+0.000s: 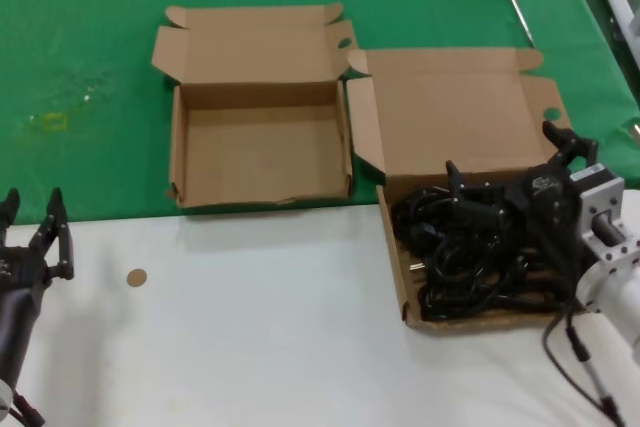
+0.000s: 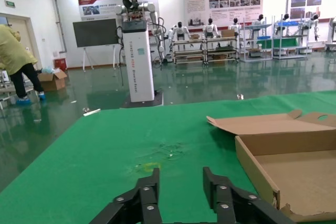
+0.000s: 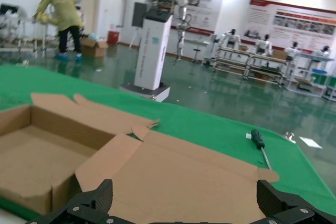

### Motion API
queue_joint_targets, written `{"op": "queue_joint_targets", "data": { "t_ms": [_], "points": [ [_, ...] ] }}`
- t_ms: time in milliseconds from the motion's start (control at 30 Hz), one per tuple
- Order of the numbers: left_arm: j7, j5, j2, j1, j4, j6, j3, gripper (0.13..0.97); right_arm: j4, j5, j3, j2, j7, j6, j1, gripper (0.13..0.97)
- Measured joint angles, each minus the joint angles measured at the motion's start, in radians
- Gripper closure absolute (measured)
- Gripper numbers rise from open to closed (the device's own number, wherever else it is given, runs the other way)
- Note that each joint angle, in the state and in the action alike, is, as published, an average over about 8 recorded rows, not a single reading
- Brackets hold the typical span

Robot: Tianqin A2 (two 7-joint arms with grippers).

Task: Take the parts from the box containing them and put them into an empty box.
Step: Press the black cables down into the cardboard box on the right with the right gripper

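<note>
- Right gripper point(image 1: 505, 162) hangs over the full box point(image 1: 395, 247), fingers spread wide apart, nothing between them. It sits directly above the tangle of cords point(image 1: 470, 247), close but contact can't be confirmed.
- Right wrist view: both fingertips point(image 3: 100, 195) far apart at the frame's lower edge; that box's open lid point(image 3: 173, 177) lies just ahead of them, a screwdriver point(image 3: 261, 146) on the green cloth point(image 3: 210, 124) beyond.
- Cords lie heaped below and behind the right gripper, filling the box floor. Plugs and loops overlap, so single bundles are hard to tell apart.
- Empty box point(image 1: 258, 152) sits well off to the right gripper's left side, lid open, floor bare.
- Left gripper point(image 1: 35, 237) is parked over the white table point(image 1: 250, 347), fingers point(image 2: 147, 195) apart, holding nothing; the empty box is ahead of it and to its right.
- Risk: loops are knotted together, so a pinch may lift 2 or more bundles, or snag and drag the box.
- Risk: a trailing cord could catch the near wall on the way across.
- Risk: closing on a slack loop rather than a plug might let it slip out.
</note>
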Motion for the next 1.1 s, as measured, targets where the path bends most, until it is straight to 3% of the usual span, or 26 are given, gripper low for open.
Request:
{"op": "queue_joint_targets", "data": {
  "t_ms": [167,467,733,1100],
  "points": [
    [0.000,0.000,0.000,0.000,0.000,0.000,0.000,0.728,-0.014,0.004,-0.033,0.088,0.001,-0.036,0.031,0.129],
    [0.000,0.000,0.000,0.000,0.000,0.000,0.000,0.869,-0.036,-0.033,-0.021,0.218,-0.018,-0.235,0.089,0.129],
    [0.000,0.000,0.000,0.000,0.000,0.000,0.000,0.938,-0.046,-0.031,0.020,0.304,-0.119,-0.479,0.146,0.129],
    [0.000,0.000,0.000,0.000,0.000,0.000,0.000,0.945,-0.084,-0.061,0.021,0.404,-0.292,-0.768,0.249,0.129]
  ]
}}
